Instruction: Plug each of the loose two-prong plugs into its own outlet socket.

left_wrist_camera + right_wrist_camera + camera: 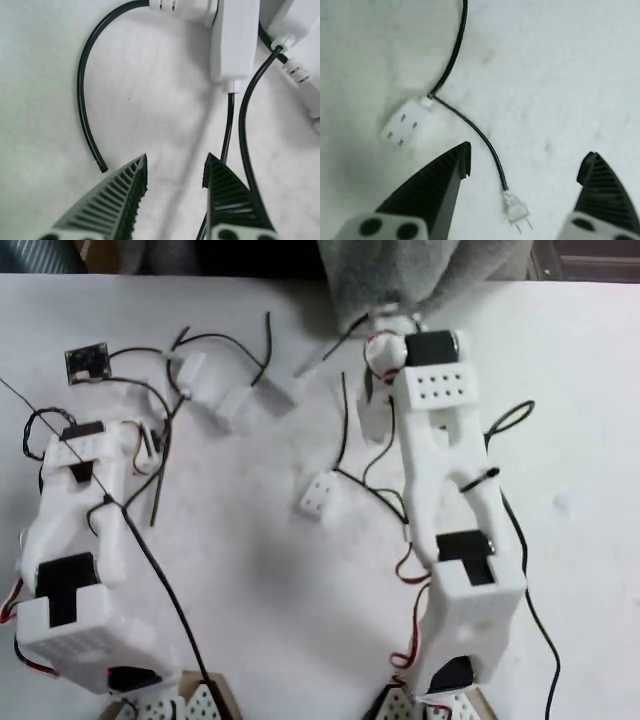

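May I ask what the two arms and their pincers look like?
The left arm and right arm are white shells with black motors and red and black wires. The left pincer and right pincer are dark, ribbed and tapering.

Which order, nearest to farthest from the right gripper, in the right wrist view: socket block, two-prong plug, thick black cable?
1. The two-prong plug, on the table between the open fingers of the right gripper.
2. The socket block, out past one fingertip, off to that side.
3. The thick black cable, running away beyond the socket block.
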Tool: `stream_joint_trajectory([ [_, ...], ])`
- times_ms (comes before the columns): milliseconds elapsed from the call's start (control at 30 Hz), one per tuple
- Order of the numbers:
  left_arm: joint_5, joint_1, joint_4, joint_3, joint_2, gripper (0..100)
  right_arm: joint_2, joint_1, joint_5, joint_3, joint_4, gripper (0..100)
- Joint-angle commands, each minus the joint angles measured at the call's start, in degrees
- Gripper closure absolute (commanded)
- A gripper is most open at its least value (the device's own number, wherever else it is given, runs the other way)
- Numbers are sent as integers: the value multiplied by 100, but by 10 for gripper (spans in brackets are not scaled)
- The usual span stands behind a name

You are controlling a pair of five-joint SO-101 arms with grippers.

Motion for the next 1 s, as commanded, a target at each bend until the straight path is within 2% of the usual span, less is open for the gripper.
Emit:
stream_joint_trajectory([
  [0,-44,84,-114,-26,-163,808,-637,75,1451,905,66,662],
  [100,-44,84,-114,-26,-163,808,-1051,119,2224,1547,57,662],
  [200,-44,84,-105,-26,-163,808,-1587,312,2681,2013,57,662],
  [533,-44,84,-79,-26,-163,808,-3398,1191,3534,3516,57,662],
  [733,-44,84,-70,-18,-163,808,-3486,1235,4176,4668,-549,662],
  [967,-44,84,-105,44,-171,808,-3451,1200,4316,4765,-1226,662],
])
